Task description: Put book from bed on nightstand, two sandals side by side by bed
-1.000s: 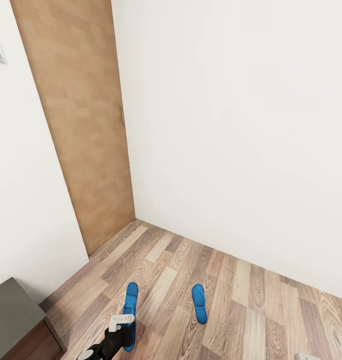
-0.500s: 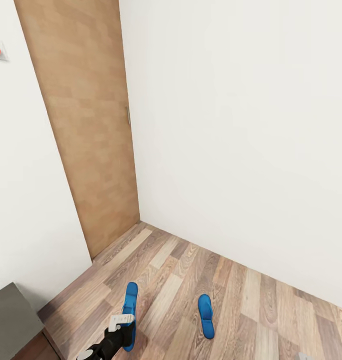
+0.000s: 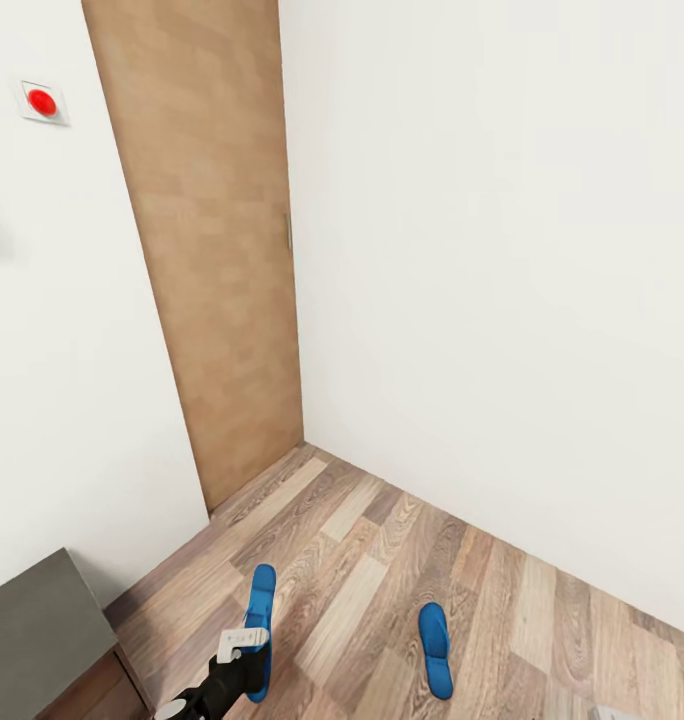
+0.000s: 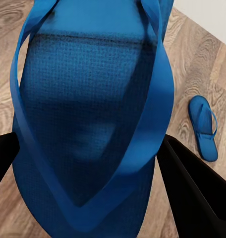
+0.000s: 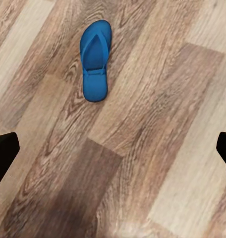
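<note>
While the left end effector [image 3: 244, 640] grips one sandal [image 4: 88, 124] between its two dark fingers [image 4: 192, 193], the sandal-placing step is in hand. In the left wrist view the held sandal's blue sole and strap span the gap between the fingers. In the head view the sandal extends forward from the end effector over the wood-plank floor [image 3: 362, 540].

The second sandal [image 3: 435, 647] lies flat on the floor, apart from the held one and to the right of the left end effector. In the right wrist view it lies ahead of the right end effector [image 5: 113, 148], whose fingers stand wide apart and hold nothing.

A grey-topped piece of furniture [image 3: 37, 625] stands to the left of the left end effector, against the white wall [image 3: 502, 250]; a wooden door [image 3: 212, 260] stands beyond, in the corner.

Judgement: one sandal is secured and the other is not yet collected. The next move calls for lowering the right end effector onto the second sandal, closing on it, then carrying both to the bedside and setting them parallel.
</note>
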Available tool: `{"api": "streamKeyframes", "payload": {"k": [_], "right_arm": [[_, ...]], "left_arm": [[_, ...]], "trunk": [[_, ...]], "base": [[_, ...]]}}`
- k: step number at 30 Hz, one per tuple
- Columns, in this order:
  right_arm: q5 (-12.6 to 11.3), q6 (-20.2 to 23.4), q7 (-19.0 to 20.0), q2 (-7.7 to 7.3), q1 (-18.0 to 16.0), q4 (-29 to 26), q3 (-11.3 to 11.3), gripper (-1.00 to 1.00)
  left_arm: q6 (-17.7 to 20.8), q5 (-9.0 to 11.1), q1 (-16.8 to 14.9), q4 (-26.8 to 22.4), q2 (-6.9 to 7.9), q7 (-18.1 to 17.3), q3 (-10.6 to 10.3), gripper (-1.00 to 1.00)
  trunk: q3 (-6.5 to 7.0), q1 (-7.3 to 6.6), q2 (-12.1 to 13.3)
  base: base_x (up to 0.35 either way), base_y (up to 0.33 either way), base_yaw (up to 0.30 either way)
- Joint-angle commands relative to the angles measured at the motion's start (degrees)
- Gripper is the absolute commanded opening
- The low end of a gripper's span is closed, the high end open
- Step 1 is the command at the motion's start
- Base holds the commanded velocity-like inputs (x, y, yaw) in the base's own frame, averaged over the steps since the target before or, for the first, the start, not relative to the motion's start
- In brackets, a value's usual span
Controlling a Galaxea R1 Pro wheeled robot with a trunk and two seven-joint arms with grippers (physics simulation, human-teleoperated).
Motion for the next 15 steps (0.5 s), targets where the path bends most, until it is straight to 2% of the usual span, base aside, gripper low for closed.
{"api": "streamKeyframes", "payload": {"k": [1, 15], "right_arm": [[-0.5, 0.4, 0.4, 0.01, 0.0, 0.0, -0.2, 1.00], [-0.5, 0.4, 0.4, 0.01, 0.0, 0.0, -0.2, 1.00]], "left_arm": [[0.0, 0.3, 0.0, 0.0, -0.04, -0.5, 0.4, -1.00], [0.0, 0.3, 0.0, 0.0, -0.04, -0.5, 0.4, -1.00]], "trunk": [[-0.05, -0.01, 0.0], [-0.05, -0.01, 0.0]], "base": [[0.124, 0.000, 0.008], [0.291, 0.000, 0.001]]}}
